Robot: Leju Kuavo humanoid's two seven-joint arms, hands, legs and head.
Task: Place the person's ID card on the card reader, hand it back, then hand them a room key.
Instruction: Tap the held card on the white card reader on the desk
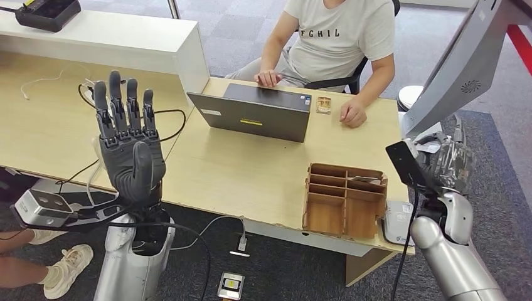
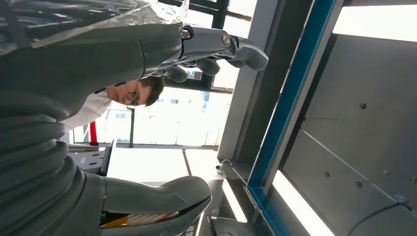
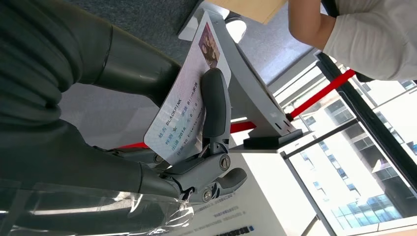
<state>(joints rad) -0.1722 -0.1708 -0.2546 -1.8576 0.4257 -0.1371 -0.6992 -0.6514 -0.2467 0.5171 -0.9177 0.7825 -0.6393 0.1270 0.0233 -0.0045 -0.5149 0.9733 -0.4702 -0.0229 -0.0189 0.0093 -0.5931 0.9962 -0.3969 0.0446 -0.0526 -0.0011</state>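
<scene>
Right wrist view: a white printed ID card with a small photo [image 3: 184, 105] is pinched between the thumb and dark fingers [image 3: 215, 105] of the right hand [image 3: 162, 142]. Head view: the left hand [image 1: 128, 141] is raised upright over the light wooden worktop [image 1: 238, 169], fingers spread wide, nothing held. A brown wooden compartment organiser [image 1: 344, 197] is seen near the right hand [image 1: 452, 166], and a person in a white shirt [image 1: 339, 37] is seated behind a grey laptop [image 1: 254, 113].

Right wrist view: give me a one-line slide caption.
Right hand pinches the person's ID card between thumb and finger, beside a grey angled stand.
</scene>
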